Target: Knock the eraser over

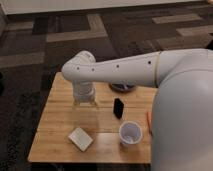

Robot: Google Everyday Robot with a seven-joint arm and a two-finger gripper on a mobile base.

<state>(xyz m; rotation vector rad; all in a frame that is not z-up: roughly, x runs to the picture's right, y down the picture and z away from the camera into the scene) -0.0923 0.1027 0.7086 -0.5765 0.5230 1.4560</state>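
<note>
The eraser (118, 107) is a small black block standing upright near the middle of the wooden table (60, 122). My gripper (85, 103) hangs from the white arm over the table, to the left of the eraser and apart from it. A clear plastic cup (130, 133) stands in front of and to the right of the eraser.
A flat pale square slab (80, 139) lies near the table's front left. A dark round object (122, 88) sits at the table's back edge, partly hidden by my arm. An orange thin item (148, 122) lies at the right. My white body fills the right side.
</note>
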